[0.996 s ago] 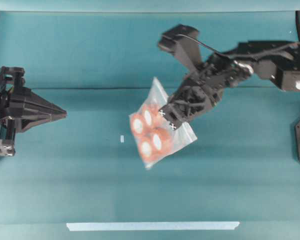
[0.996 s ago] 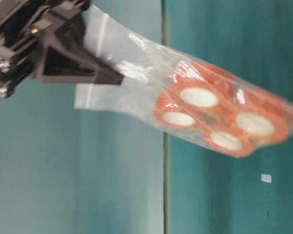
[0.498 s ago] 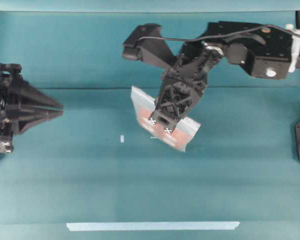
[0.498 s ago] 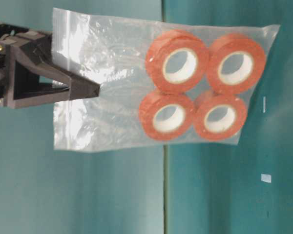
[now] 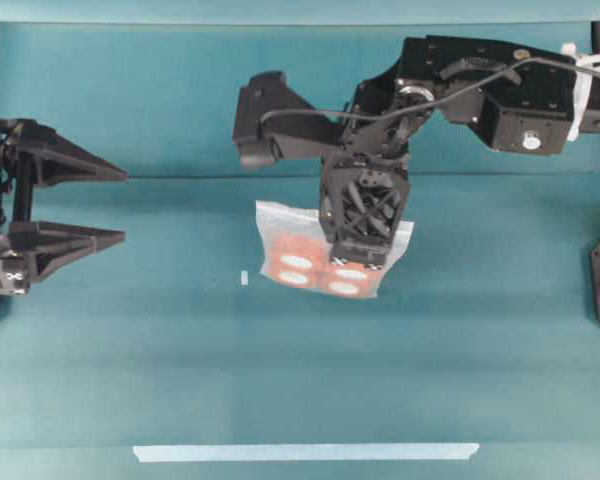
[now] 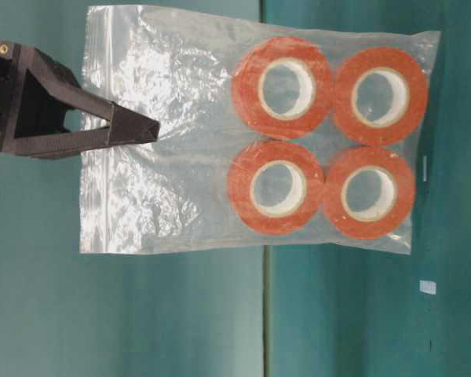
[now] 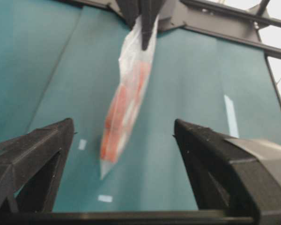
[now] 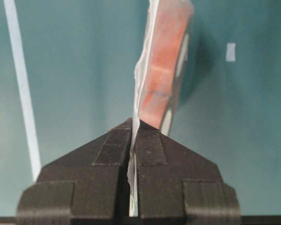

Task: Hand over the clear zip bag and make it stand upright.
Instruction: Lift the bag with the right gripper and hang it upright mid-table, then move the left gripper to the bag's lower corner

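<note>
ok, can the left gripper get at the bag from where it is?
Probably yes. The left gripper is open and faces the bag, which hangs off the table from the shut right gripper. Nothing lies between them, only a gap to close.

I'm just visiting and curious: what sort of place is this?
Probably a robotics lab test bench: two black robot arms face each other over a bare teal table with tape markers, and the right hand dangles a clear zip bag.

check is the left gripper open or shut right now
Open: the left gripper has its two fingers spread wide apart, empty, facing the clear zip bag.
</note>
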